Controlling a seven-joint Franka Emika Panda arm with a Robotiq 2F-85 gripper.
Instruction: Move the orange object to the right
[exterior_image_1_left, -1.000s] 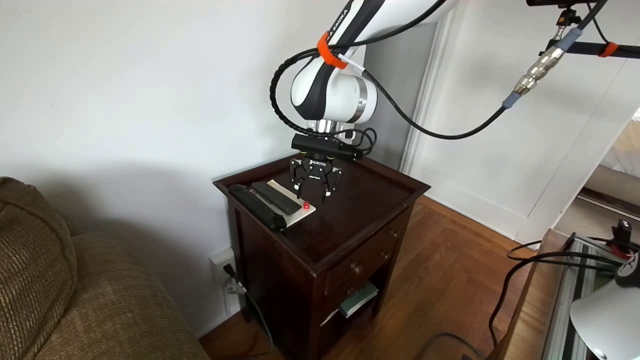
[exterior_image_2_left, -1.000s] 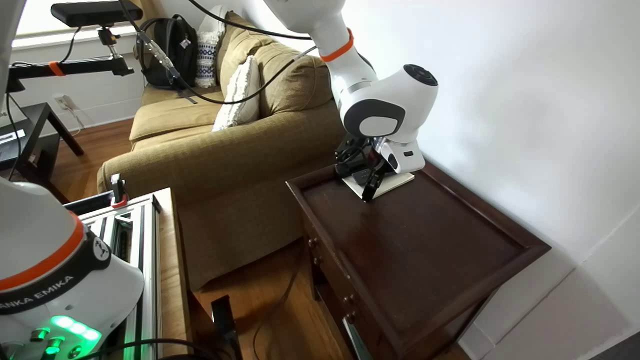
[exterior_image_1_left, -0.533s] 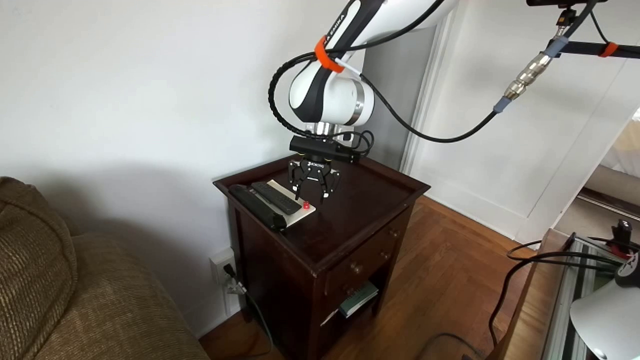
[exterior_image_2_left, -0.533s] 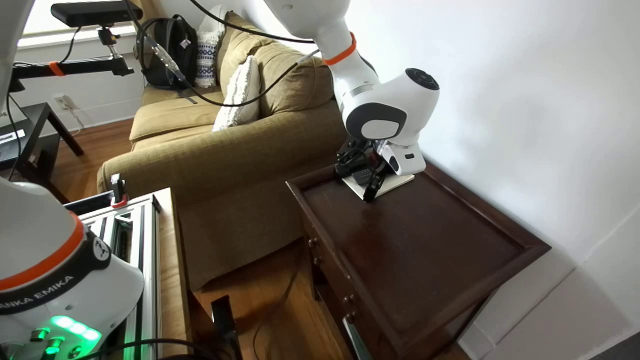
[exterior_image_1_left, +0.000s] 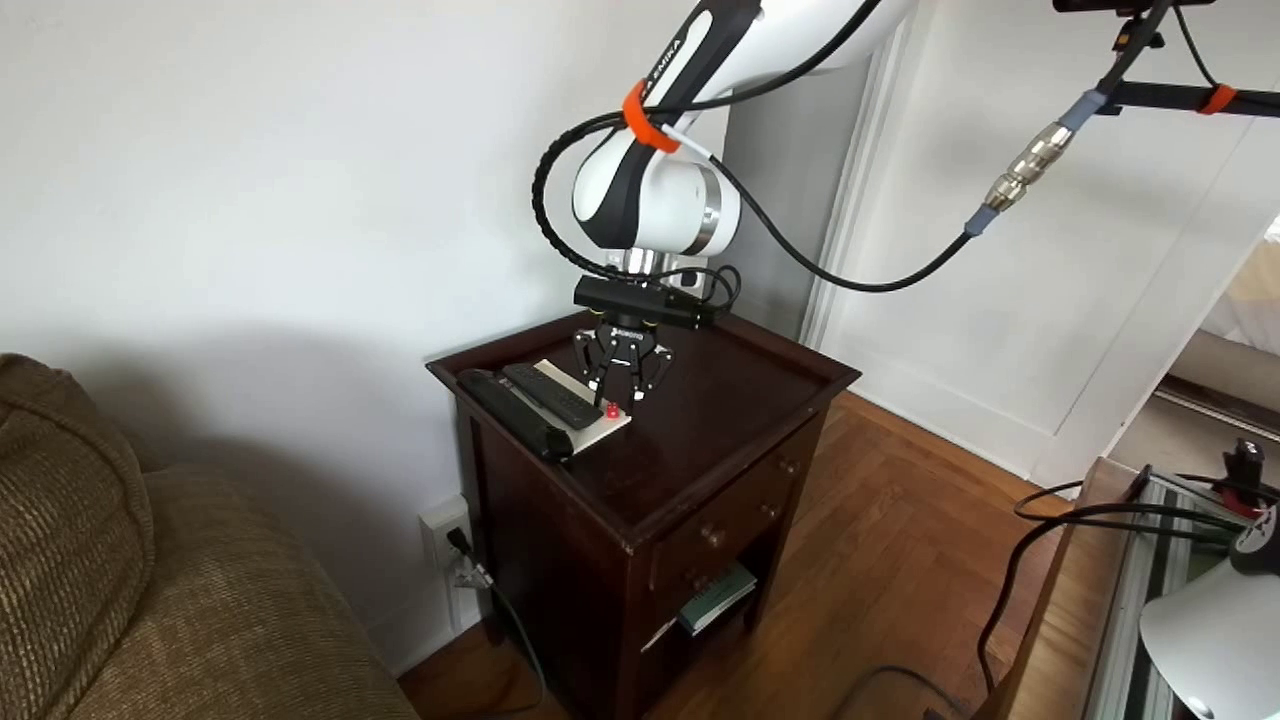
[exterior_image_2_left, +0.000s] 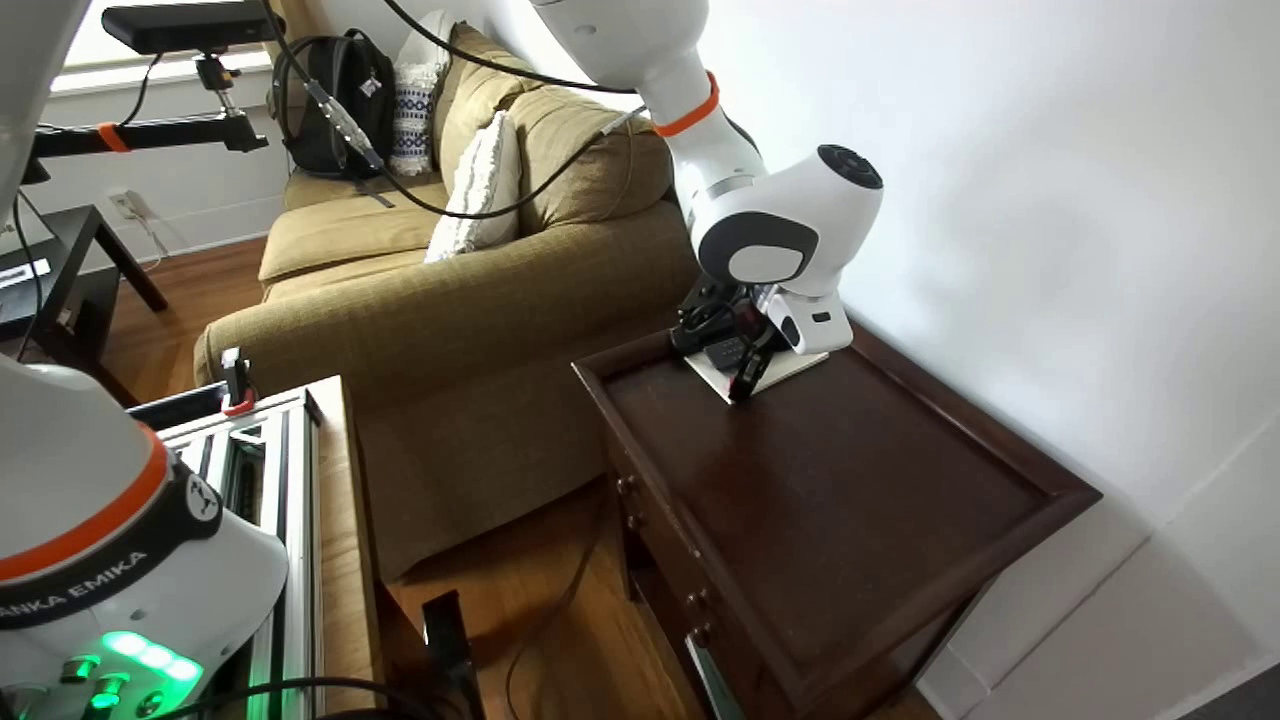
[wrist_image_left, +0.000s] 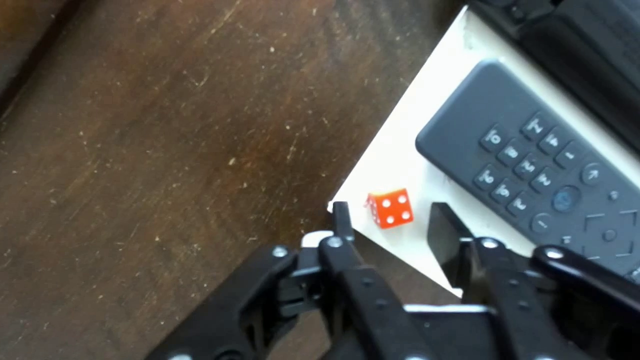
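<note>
- plainly, the gripper (wrist_image_left: 391, 216) is unclenched, its two black fingers (wrist_image_left: 445, 240) standing apart.
- the orange die (wrist_image_left: 391, 209) sits near a corner of a white pad (wrist_image_left: 395, 160); in the wrist view it appears between the fingertips, white showing on both sides of it, with four pips on its upper face.
- a dark grey remote (wrist_image_left: 545, 160) with numbered keys lies on the same pad, apart from the die.
- a long black object (exterior_image_1_left: 515, 415) runs alongside the remote, on the side away from the die.
- the pad rests on a dark wooden cabinet (exterior_image_2_left: 850, 500) with a raised rim.
- in an exterior view, the white arm (exterior_image_1_left: 685, 208) reaches in from above and the gripper points downward.
</note>
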